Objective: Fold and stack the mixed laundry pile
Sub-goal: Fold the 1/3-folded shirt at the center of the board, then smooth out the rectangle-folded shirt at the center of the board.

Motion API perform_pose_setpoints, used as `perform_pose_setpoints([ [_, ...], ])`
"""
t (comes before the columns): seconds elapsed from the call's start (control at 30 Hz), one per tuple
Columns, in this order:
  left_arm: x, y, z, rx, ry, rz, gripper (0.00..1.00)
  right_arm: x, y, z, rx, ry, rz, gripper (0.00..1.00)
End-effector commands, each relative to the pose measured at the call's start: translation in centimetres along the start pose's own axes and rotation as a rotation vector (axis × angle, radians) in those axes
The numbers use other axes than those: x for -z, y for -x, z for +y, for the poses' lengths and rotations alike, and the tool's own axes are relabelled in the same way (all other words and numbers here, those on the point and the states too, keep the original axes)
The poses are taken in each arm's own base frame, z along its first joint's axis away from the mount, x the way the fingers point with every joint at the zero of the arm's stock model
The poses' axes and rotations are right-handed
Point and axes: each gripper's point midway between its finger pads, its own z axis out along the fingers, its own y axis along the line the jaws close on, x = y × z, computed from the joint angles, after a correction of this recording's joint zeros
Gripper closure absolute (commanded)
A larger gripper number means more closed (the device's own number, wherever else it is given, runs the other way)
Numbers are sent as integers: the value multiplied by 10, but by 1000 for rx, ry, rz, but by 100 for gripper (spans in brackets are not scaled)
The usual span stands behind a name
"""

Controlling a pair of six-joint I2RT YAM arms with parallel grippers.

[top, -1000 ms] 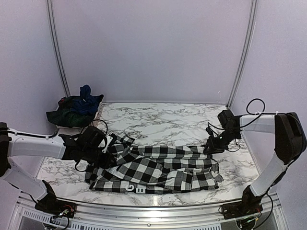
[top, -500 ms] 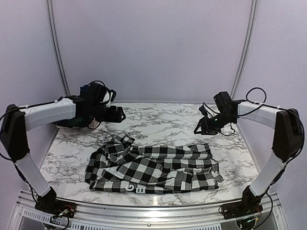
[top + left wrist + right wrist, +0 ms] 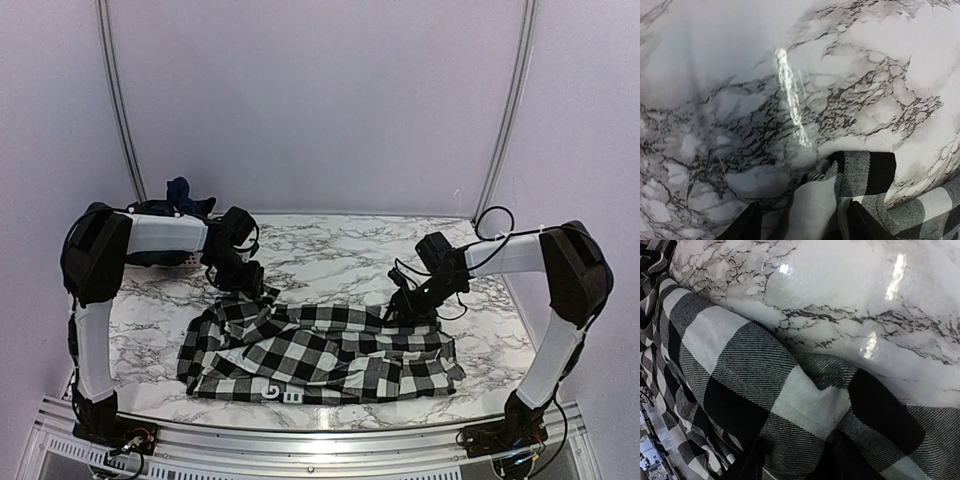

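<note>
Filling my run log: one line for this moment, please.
left gripper open at checked shirt far-left corner | right gripper open at its far-right edge | remaining pile far left

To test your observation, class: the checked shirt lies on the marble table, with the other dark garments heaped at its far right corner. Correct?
No: the dark garments are heaped at the far left corner, as the top external view shows. The checked shirt does lie on the marble table.

Top view: dark garment pile (image 3: 178, 195) partly behind L arm (image 3: 160, 233), items indistinct. Wrist views: jaws cropped at btm edge, R pair blurred into check shirt (image 3: 740, 370); shirt runs off frame.
</note>
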Motion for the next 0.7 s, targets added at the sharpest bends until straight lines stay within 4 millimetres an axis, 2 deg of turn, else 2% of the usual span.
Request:
perform_pose_setpoints([
  [0.0, -20, -9, 19, 1, 83, 87, 46, -21, -6, -11, -53, -5, 0, 53],
  [0.07, -27, 2, 27, 22, 89, 82, 60, -30, -5, -16, -72, -7, -2, 53],
  [0.13, -31, 22, 35, 50, 82, 56, 74, -39, -2, -22, -91, -10, -6, 53],
  [0.2, -31, 48, 40, 65, 57, 14, 86, -46, 7, -27, -108, -24, -6, 53],
  [0.27, -22, 81, 38, 65, 21, -53, 97, -50, 17, -31, -105, -44, -8, 52],
  [0.37, 13, 129, 30, 39, -28, -177, 100, -42, 36, -34, -101, -62, -36, 52],
  [0.43, 43, 148, 17, -3, -70, -247, 100, -29, 48, -35, -102, -51, -66, 51],
  [0.47, 65, 155, 8, -21, -103, -284, 100, -23, 54, -33, -93, -38, -81, 50],
  [0.57, 116, 156, -17, -83, -196, -358, 100, 4, 73, -12, 0, 8, -140, 48],
  [0.67, 158, 135, -42, -174, -248, -405, 100, 42, 94, 25, 137, 84, -236, 44],
])
